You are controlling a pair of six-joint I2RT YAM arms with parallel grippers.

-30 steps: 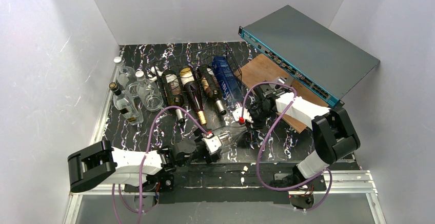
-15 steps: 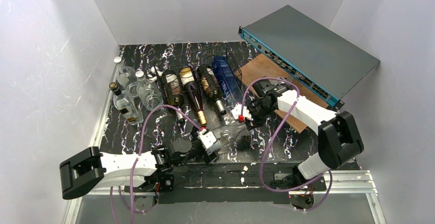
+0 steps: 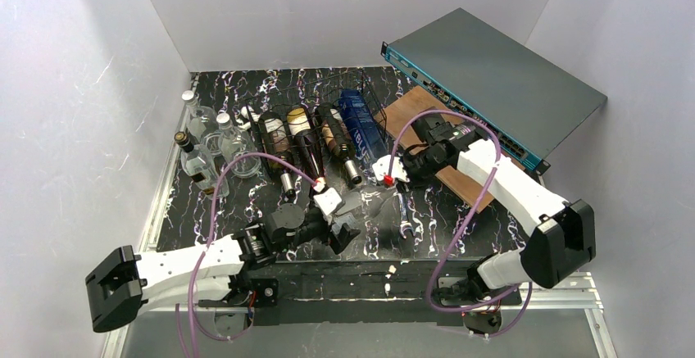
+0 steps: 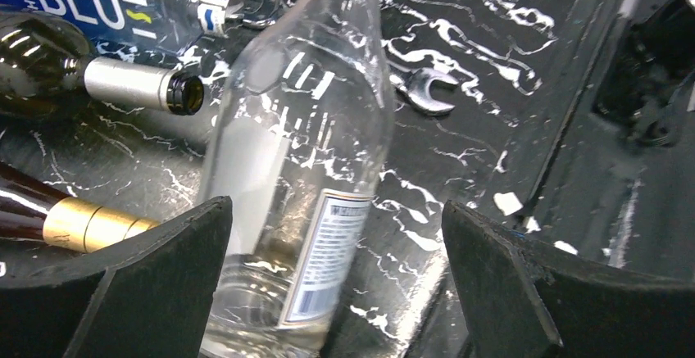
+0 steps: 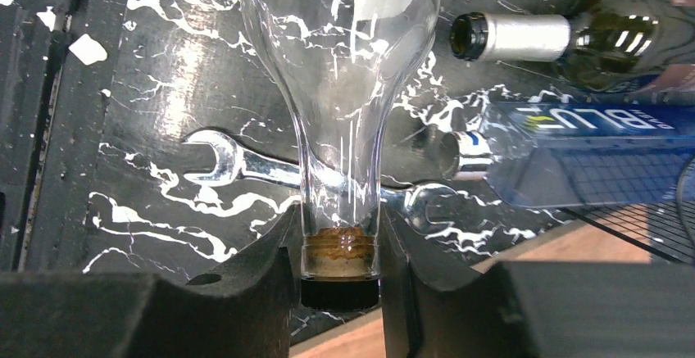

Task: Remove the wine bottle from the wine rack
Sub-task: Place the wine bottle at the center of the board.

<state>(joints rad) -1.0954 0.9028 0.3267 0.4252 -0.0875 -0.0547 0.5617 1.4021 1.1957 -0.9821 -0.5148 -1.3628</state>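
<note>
A clear glass wine bottle (image 3: pixel 365 202) with a black cap and a white label lies low over the black marbled table, in front of the black wire wine rack (image 3: pixel 370 106). My right gripper (image 5: pixel 340 253) is shut on its neck just above the cap. The bottle's body (image 5: pixel 340 47) points away from it. My left gripper (image 4: pixel 336 288) is open around the bottle's base (image 4: pixel 303 178). The label end sits close to the left finger (image 4: pixel 131 292) and well clear of the right one. Seen from above, the left gripper (image 3: pixel 340 220) faces the right gripper (image 3: pixel 392 179) along the bottle.
Several dark bottles (image 3: pixel 307 145) and a blue boxed bottle (image 3: pixel 361 124) lie on the rack. Clear bottles (image 3: pixel 217 141) stand at the left. A wrench (image 5: pixel 246 165) lies under the held bottle. A grey box with a teal edge (image 3: pixel 492 79) and a wooden board (image 3: pixel 426 116) sit at the back right.
My left jaws have widened off the bottle's base and that arm has swung down to the left. The right arm's elbow has swung outward, its gripper still on the neck.
</note>
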